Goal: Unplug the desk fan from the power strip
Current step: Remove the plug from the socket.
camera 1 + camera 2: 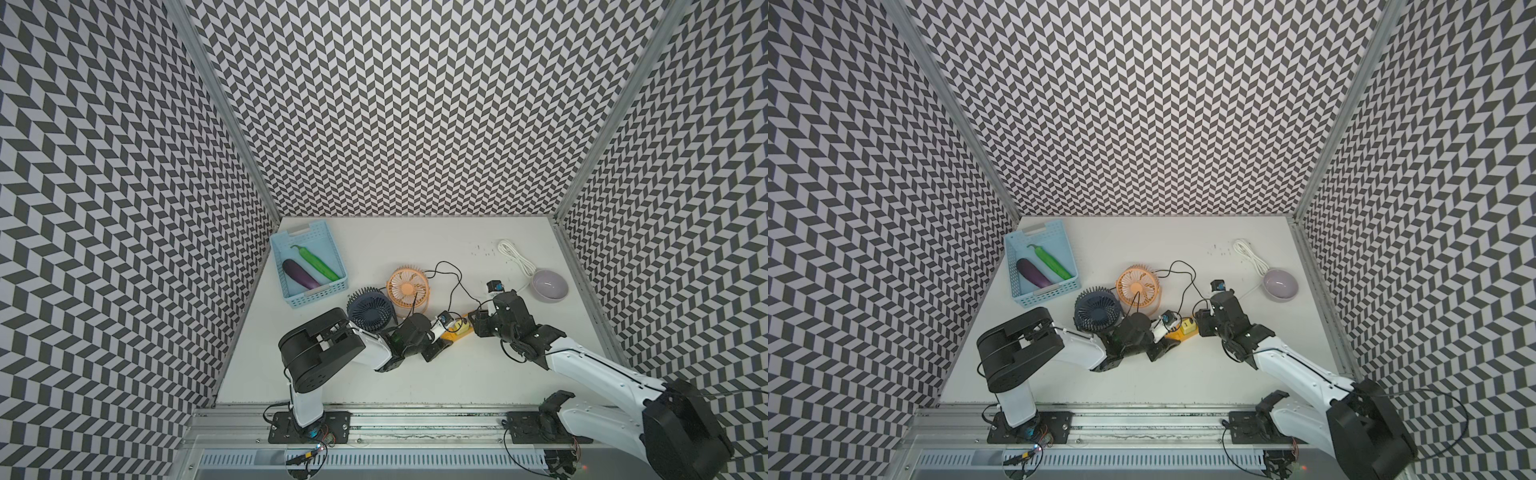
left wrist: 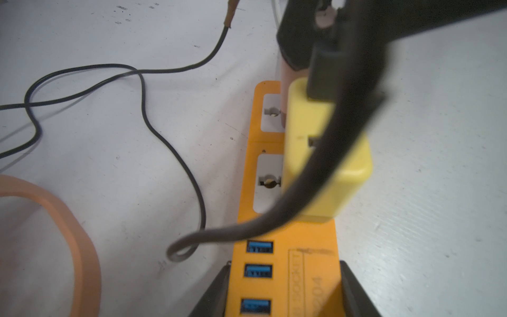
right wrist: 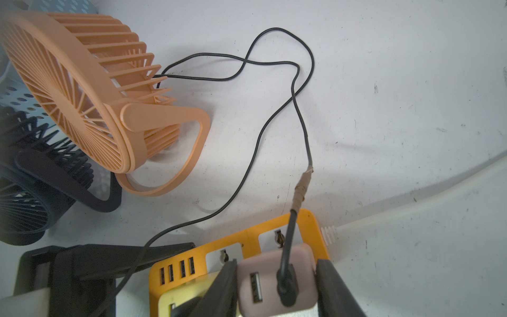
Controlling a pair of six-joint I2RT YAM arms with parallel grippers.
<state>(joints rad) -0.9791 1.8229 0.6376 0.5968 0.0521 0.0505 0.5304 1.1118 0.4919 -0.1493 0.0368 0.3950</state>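
In both top views, the power strip (image 1: 448, 336) (image 1: 1177, 335) lies on the desk (image 1: 415, 374) between your two arms. Its long axis slants from the left pincer (image 1: 440, 340) across to the right pincer (image 1: 478, 322). The orange fan (image 1: 406, 286) and the navy fan (image 1: 371, 309) stand just behind it.

From the left wrist, you see the left pincer (image 2: 285, 274) closed across the strip's USB end, a finger against each long side, pinning it. Further along, a yellow adapter (image 2: 329, 164) sits in one socket, and the right arm's grip lies beyond that.

From the right wrist, the right pincer (image 3: 277, 274) is clamped on the pink adapter (image 3: 301, 260). That adapter is seated in the socket at the end where the white cord (image 3: 411, 210) leaves. Its black cord (image 3: 305, 131) runs off toward the fans, but I cannot tell which one it ends at.

Your right arm is the one on the plug. I judge the pull should go straight off the socket face, square to the strip's long axis, while your left holds the strip down.
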